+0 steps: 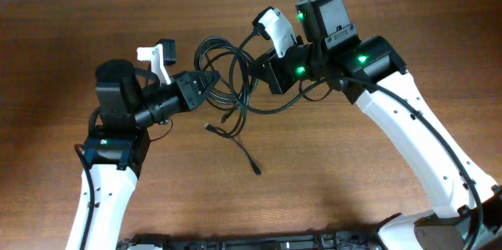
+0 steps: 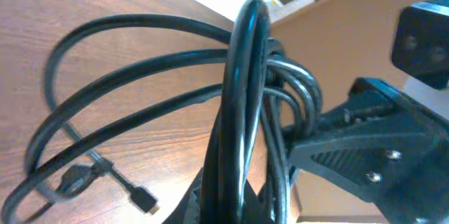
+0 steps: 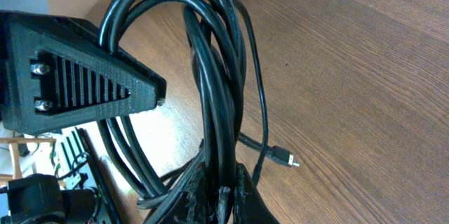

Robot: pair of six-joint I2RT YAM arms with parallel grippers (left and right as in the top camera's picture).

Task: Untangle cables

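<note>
black cables (image 1: 233, 66), one tangle, far from sorted
left gripper (image 1: 213, 83) and right gripper (image 1: 265, 66) both clench the bundle over the wooden table (image 1: 353, 195); loops are crossed, nothing separated yet, so most work remains.
</note>
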